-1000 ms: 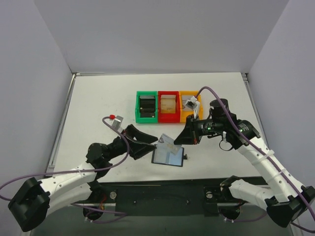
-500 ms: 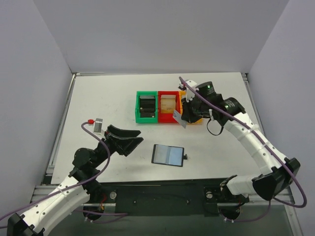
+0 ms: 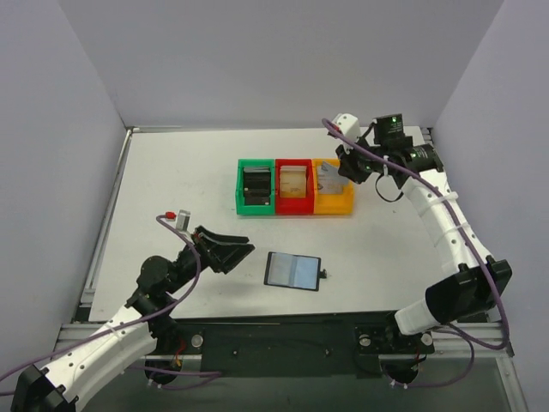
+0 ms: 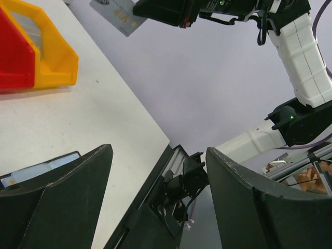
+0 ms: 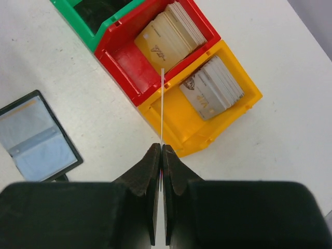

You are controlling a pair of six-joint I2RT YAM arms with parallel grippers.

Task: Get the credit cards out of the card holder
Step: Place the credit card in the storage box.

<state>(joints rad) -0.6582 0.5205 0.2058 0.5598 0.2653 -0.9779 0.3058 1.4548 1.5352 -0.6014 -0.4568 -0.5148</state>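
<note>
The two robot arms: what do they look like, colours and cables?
The left arm and right arm have white tube-shaped links joined by chunky black joints. The left gripper and right gripper are black, each with two flat wedge-like fingers. A purple cable loops along each arm. A small green light glows near the right wrist.

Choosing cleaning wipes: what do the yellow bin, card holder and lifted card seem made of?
Yellow bin: moulded plastic, even colour, sheen. Card holder: black, maybe leather or imitation; glossy pockets reflect light. Lifted card: thin stiff plastic, printed, straight edge-on.
</note>
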